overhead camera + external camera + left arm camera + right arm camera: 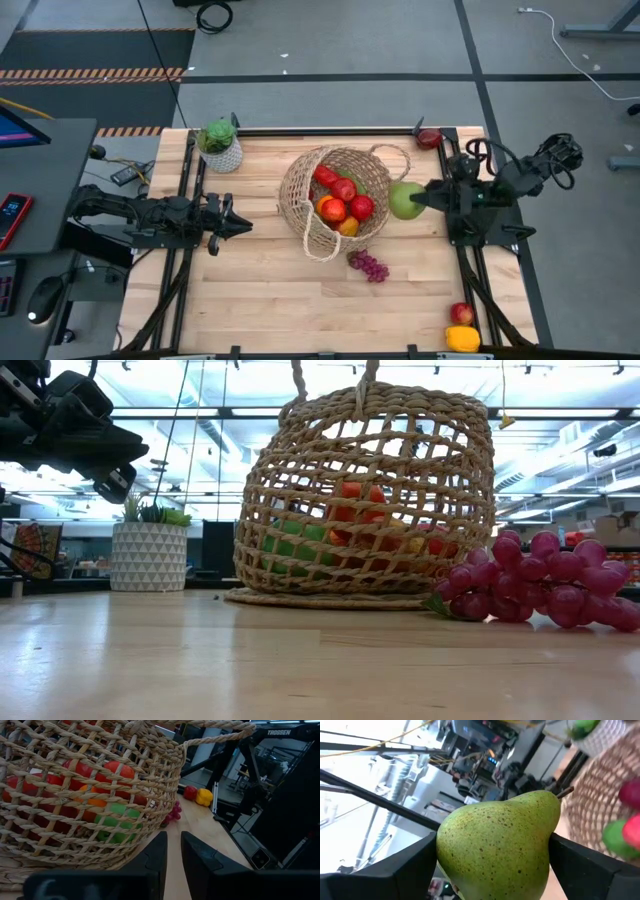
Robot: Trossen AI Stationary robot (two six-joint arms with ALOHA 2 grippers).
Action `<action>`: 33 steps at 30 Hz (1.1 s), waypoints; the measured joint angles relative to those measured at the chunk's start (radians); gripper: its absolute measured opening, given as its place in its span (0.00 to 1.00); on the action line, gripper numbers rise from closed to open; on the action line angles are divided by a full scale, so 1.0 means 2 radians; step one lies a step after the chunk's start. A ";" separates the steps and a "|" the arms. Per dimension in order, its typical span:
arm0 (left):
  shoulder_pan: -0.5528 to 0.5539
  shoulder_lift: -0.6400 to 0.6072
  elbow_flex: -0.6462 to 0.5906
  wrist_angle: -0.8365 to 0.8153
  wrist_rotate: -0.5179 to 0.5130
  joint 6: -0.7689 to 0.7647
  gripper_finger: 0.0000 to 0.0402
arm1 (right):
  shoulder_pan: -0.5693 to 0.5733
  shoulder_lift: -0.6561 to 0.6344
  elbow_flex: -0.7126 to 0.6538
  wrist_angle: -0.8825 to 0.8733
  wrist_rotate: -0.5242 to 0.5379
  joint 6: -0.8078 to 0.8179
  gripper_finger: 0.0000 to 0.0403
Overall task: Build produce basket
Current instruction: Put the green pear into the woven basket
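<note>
Right gripper (418, 199) clasps a green pear (405, 200) beside the basket (300, 190) holding red apples (343, 200); left gripper (240, 227) part open, empty.

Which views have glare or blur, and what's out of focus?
Low view: bright ceiling lights backlight the basket, and the near tabletop is soft. Right wrist view: the pear in the right gripper is sharp, the room behind blurred. Left wrist view: the left gripper, close up, looks soft.
</note>
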 joint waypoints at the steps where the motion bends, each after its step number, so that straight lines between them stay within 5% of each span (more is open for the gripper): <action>1: 0.000 0.000 0.000 0.000 0.000 0.000 0.15 | -0.005 0.000 0.000 0.001 0.000 -0.006 0.89; 11: 0.000 0.000 0.000 0.000 0.000 0.000 0.16 | -0.060 -0.001 0.000 0.016 -0.004 -0.041 0.89; 25: 0.000 0.000 0.000 0.000 0.000 0.000 0.16 | -0.142 -0.007 0.000 0.026 -0.117 -0.227 0.89; 33: 0.000 0.000 0.000 0.000 0.000 0.000 0.14 | -0.163 0.012 0.000 0.002 -0.126 -0.332 0.89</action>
